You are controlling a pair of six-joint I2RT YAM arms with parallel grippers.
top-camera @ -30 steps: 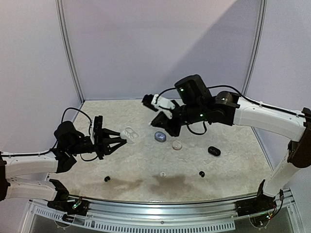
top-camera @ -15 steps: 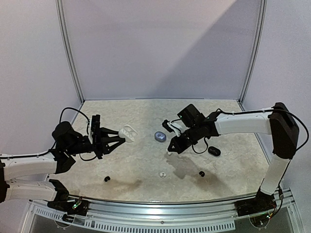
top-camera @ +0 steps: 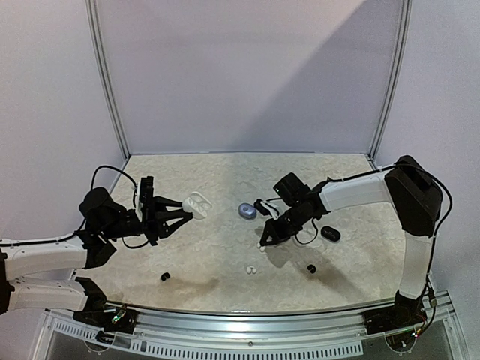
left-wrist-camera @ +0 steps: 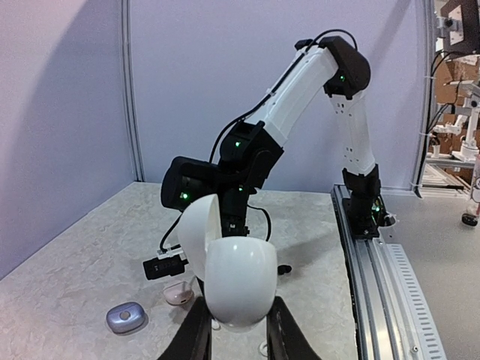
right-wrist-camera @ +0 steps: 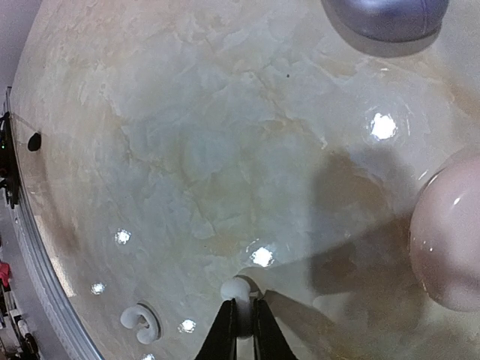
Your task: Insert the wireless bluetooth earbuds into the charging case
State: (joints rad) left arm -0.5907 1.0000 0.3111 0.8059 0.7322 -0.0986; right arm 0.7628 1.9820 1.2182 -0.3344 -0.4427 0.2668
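We saw the left hand (top-camera: 186,212) clamped narrowly on the white charging case (top-camera: 197,202), one finger on each side of its lower half. The case was held clear of the table (top-camera: 225,172) on the left side, with its lid standing open. In the left wrist view the case (left-wrist-camera: 238,281) filled the space between the fingers.

The right hand (top-camera: 264,241) was down at the table near the middle. Its fingers were almost together, and they pinched a white earbud (right-wrist-camera: 235,288) by its stem, with the round head poking out past the tips. We could not tell whether the bud touched the table or sat just above it.

A second white earbud (top-camera: 250,268) lay on the table nearer the arm bases, apart from the right hand. One black earbud (top-camera: 310,268) lay to its right, and another black earbud (top-camera: 166,277) lay well to the left, near the front edge.

A blue-grey case (top-camera: 247,211) sat closed just beyond the right hand, and a pink case (right-wrist-camera: 450,240) sat near the held bud. A black case (top-camera: 330,234) lay on the right side.
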